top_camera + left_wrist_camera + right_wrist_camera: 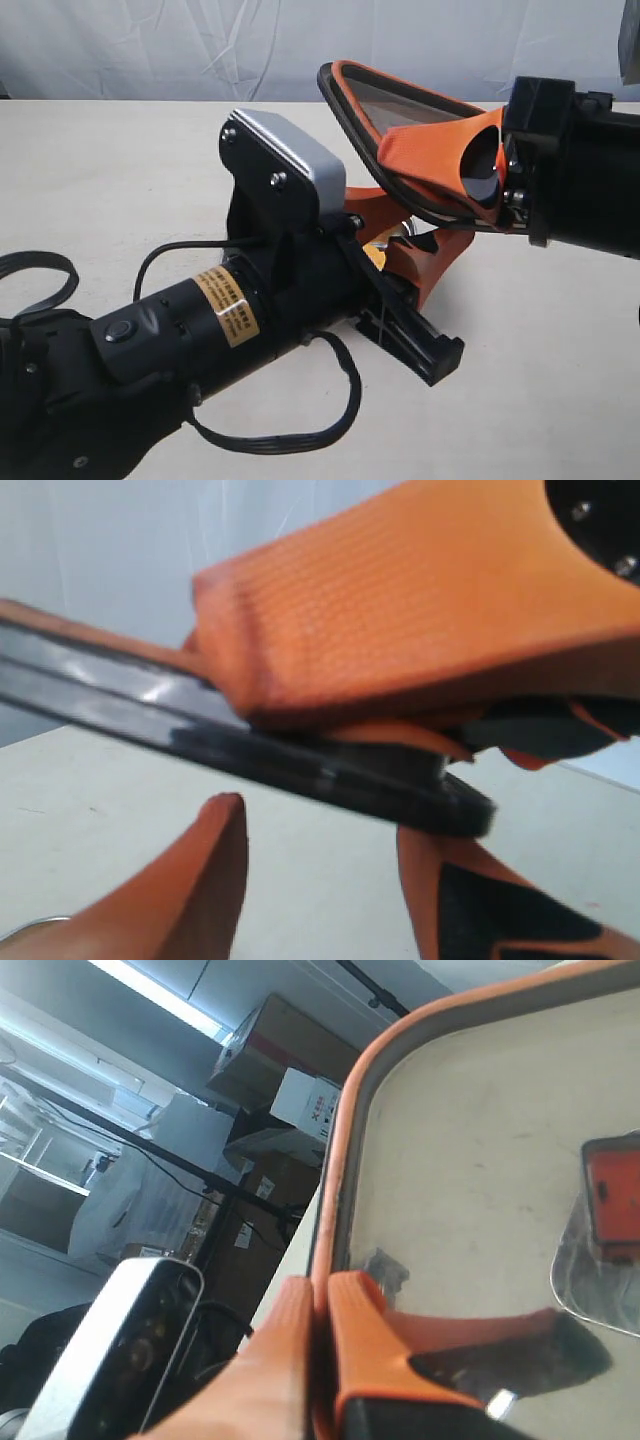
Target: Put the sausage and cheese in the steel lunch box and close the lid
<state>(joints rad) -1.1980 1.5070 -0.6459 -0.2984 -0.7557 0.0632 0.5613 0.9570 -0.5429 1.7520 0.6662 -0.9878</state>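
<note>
My right gripper (425, 165) is shut on the rim of the lid (400, 105) and holds it tilted in the air above the table. In the right wrist view its fingers (370, 1350) pinch the lid's (480, 1140) orange-sealed edge. An orange-red rectangle (612, 1200) shows at the lid's middle, and I cannot tell whether it is the valve tab or the sausage. A shiny corner of the steel lunch box (570, 1280) shows through the lid. My left gripper (400, 235) stands open just under the lid (250, 745). It hides most of the lunch box (402, 233). A yellow bit (377, 254), perhaps the cheese, peeks out there.
The left arm and its silver wrist camera (285, 160) fill the front left of the exterior view, with black cables (280, 440) looping over the table. Pale tabletop (560, 380) spreads to the right and behind, and a white curtain hangs at the back.
</note>
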